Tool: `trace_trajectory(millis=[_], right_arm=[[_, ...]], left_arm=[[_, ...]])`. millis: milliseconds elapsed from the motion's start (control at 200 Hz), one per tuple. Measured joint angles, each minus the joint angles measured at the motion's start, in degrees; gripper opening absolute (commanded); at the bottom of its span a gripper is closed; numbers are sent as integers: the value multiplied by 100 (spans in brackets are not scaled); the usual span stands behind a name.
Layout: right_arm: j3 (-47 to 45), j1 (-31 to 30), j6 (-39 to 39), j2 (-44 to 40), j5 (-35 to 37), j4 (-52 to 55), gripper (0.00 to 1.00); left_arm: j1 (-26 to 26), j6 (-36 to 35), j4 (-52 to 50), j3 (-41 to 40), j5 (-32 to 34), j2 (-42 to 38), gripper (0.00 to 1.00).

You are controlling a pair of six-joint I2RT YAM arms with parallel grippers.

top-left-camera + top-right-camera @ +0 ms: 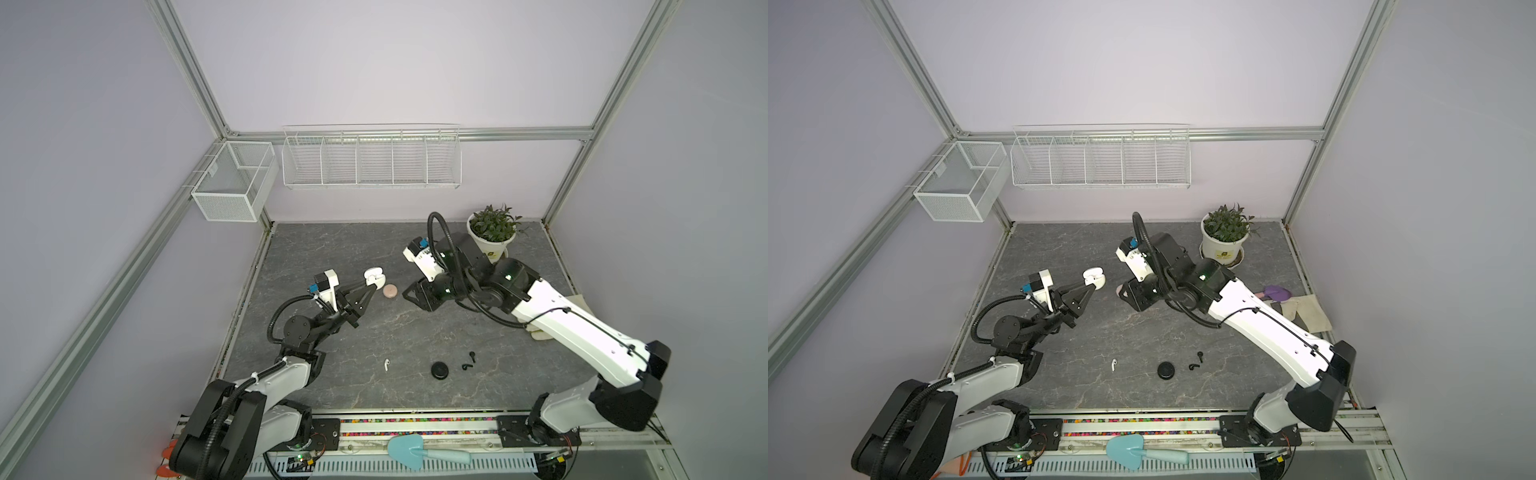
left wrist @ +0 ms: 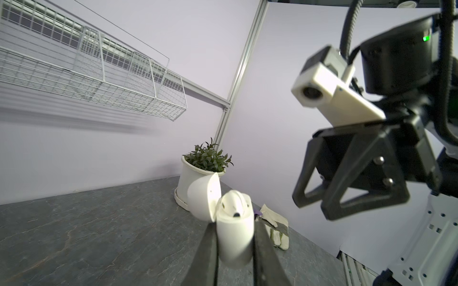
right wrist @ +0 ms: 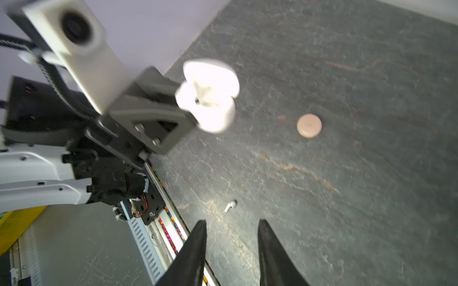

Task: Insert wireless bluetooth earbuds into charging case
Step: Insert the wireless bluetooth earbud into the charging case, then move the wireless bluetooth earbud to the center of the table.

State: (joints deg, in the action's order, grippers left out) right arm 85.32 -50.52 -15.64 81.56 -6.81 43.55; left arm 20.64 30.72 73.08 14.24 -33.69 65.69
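My left gripper (image 1: 371,285) is shut on a white charging case (image 1: 374,277) (image 2: 235,237), held above the table with its lid open. One whitish earbud (image 2: 235,201) sits in the case. Facing it, a short way right, my right gripper (image 1: 409,293) (image 3: 233,222) is open and holds nothing. A loose whitish earbud (image 1: 386,364) (image 3: 230,205) lies on the table toward the front. Two black earbuds (image 1: 471,355) (image 1: 467,366) lie beside a closed black round case (image 1: 440,369). A closed pink round case (image 1: 390,291) (image 3: 309,125) rests between the grippers.
A potted plant (image 1: 492,232) stands at the back right. Work gloves (image 1: 1304,311) and a purple trowel (image 1: 1277,293) lie along the right edge. A blue trowel (image 1: 415,453) rests on the front rail. Wire baskets (image 1: 370,158) hang on the back wall.
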Motion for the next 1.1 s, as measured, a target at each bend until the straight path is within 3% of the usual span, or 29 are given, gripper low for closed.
trace_trajectory(millis=[135, 395, 625, 1099], right_arm=[[-1060, -39, -280, -42, 59, -332, 40], [-1558, -525, -363, 1589, -83, -1012, 43], [-1574, -813, -256, 2236, -363, -1589, 44], [-1491, -1123, -186, 2809, -155, -1661, 46]], left_arm=[[0, 4, -927, -35, 638, -785, 0], [0, -177, -2846, -68, 1749, -2288, 0], [0, -214, -3432, -66, 1982, -2391, 0], [0, -258, -3740, -66, 2026, -2391, 0]])
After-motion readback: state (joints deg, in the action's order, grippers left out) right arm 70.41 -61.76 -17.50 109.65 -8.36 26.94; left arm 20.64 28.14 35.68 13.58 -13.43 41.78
